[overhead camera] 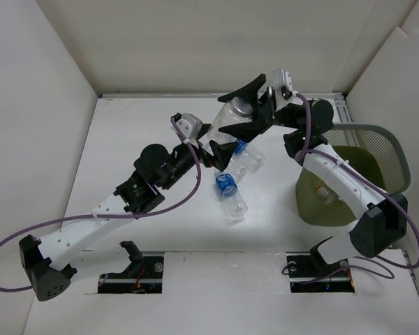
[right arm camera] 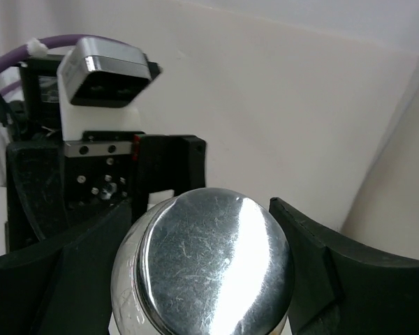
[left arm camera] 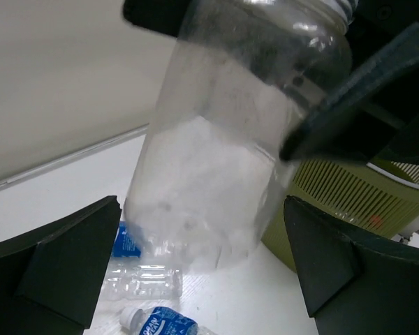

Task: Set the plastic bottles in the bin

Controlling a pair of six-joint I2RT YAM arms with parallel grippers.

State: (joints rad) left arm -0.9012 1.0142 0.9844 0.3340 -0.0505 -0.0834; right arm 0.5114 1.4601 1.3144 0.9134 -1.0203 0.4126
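Note:
My right gripper [overhead camera: 223, 113] is shut on a large clear jar [overhead camera: 237, 110] with a silver metal lid [right arm camera: 213, 269] and holds it in the air left of the bin [overhead camera: 356, 174]. Its jaws flank the lid in the right wrist view [right arm camera: 201, 209]. My left gripper [overhead camera: 220, 155] is open just under the jar. Its fingers stand wide either side of the jar's base [left arm camera: 209, 181] without touching it. Two small clear bottles lie on the table below, both with blue labels. They also show in the left wrist view, blue labels [left arm camera: 160, 322] and all.
The olive bin with grey mesh wall stands at the right of the table, close to the right arm's base, and its ribbed wall [left arm camera: 349, 202] shows behind the jar. White walls close in the table at the back and on both sides.

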